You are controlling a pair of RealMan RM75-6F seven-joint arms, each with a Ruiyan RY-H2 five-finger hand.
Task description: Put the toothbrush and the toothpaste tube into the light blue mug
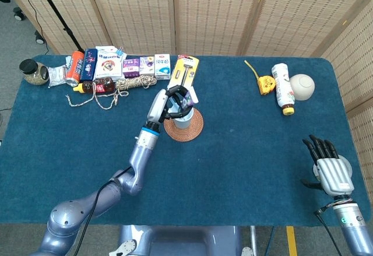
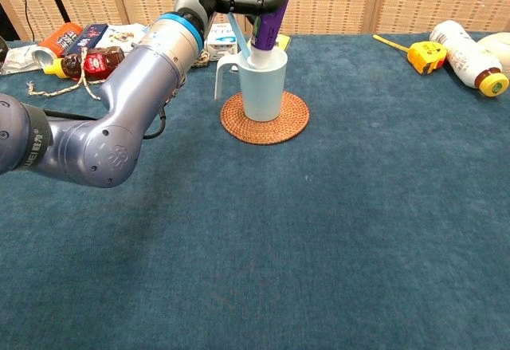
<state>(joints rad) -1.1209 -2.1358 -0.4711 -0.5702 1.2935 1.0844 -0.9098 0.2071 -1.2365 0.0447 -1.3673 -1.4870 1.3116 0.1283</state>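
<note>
Mug: 1 light blue mug [image 2: 264, 85] stands upright on 1 round woven coaster [image 2: 264, 120], handle turned toward the left arm's side.
Toothpaste: 1 purple toothpaste tube [image 2: 269, 3], lower end inside the mug, leaning out over the rim.
Toothbrush: 1 light blue toothbrush [image 2: 237, 34] stands slanted in the mug, just beside the tube.
Left hand: the left hand [image 1: 175, 102] is above the mug, fingers wrapped round the tube, grasping it.
Right hand: the right hand [image 1: 328, 169] is well apart from the mug at the table's near right corner, fingers straight and slightly apart, holding nothing.
Behind the mug: 1 yellow razor pack [image 1: 184, 73] just beyond it; farther left a row of small boxes [image 1: 127, 65], 1 coil of rope [image 1: 116, 86], 1 dark bottle [image 1: 96, 86], 1 orange can [image 1: 74, 67], 1 jar [image 1: 32, 72].
Right of the mug: 1 yellow tape measure [image 1: 266, 83], 1 white bottle [image 1: 282, 88] lying down, 1 pale ball [image 1: 302, 86].
Surface: dark blue cloth-covered table [image 1: 250, 139].
Room: woven folding screens [image 1: 210, 11] behind the table.
</note>
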